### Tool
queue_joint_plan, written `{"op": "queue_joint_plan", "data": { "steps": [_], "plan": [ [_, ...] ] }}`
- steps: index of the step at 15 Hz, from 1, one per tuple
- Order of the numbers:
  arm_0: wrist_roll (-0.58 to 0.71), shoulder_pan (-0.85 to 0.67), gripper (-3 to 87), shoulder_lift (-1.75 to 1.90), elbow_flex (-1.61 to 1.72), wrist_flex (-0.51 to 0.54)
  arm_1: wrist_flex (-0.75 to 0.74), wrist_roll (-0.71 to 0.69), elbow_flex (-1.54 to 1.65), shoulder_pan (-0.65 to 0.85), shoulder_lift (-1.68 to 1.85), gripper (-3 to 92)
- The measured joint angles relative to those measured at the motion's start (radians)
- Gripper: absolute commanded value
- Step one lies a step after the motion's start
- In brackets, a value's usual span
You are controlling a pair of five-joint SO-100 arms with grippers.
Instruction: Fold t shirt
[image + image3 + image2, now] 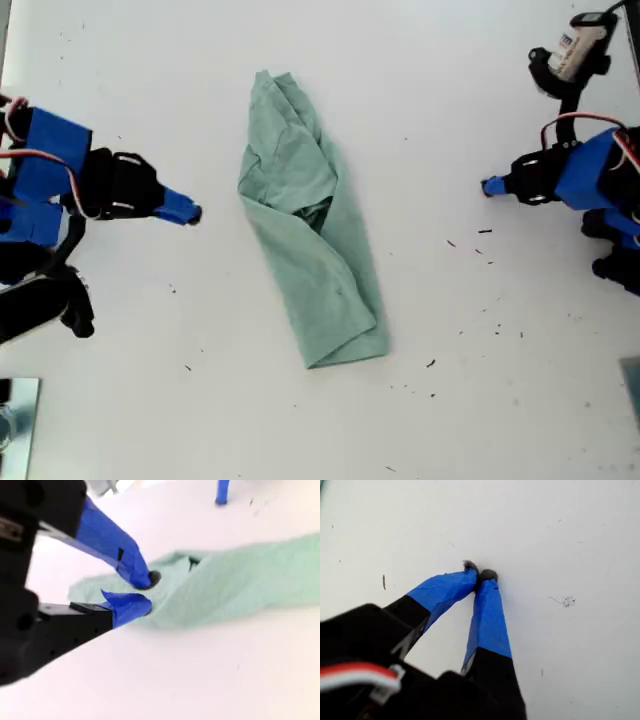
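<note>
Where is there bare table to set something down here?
Bare table lies both sides of the t shirt: between it and my second gripper, and between it and my first gripper. Crowded only at the exterior view's side edges, by the arms.

White table, pale green t shirt lying crumpled mid-surface — dark specks scattered nearby
</note>
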Motion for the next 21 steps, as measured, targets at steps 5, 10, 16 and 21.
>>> {"op": "queue_joint_plan", "data": {
  "steps": [5,10,16,21],
  "plan": [
    [-0.118,0.011,-0.2,0.322,0.35,0.003,0.008,0.008,-0.014,-0.012,-0.032,2.5],
    [-0.021,0.163,27.2,-0.62,-0.742,0.314,0.328,0.057,-0.841,-0.405,-0.434,19.5],
    [0.014,0.275,30.0,-1.256,-1.358,0.367,0.342,0.169,-1.069,-0.614,-0.647,33.6],
    [0.0,0.273,30.5,-1.443,-1.378,0.314,0.16,0.215,-1.14,-0.652,-1.057,33.1]
  ]
}}
